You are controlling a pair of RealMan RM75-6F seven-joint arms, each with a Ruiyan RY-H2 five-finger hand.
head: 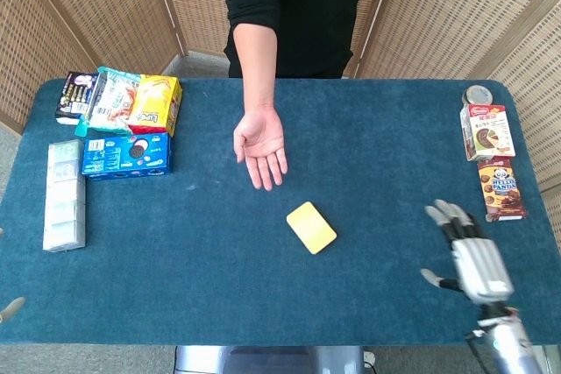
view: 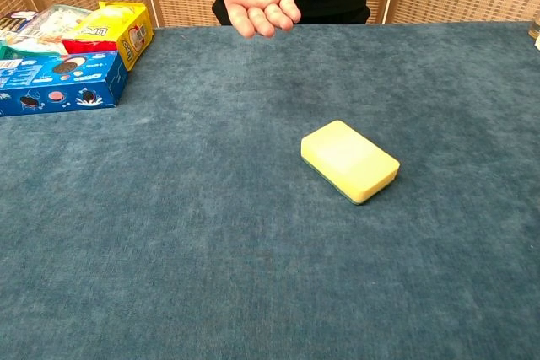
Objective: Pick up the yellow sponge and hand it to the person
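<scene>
Blue table [head: 219,286], loose yellow sponge [head: 311,227]

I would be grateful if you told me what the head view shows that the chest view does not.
Only the head view shows the robot's right hand, open over the blue cloth table, the red and brown snack boxes at the right edge and the pale wrapped stack at the left. The chest view alone reveals the sponge's green underside. Both show the yellow rectangular sponge lying untouched, the person's open palm beyond it, and the blue cookie box.
</scene>
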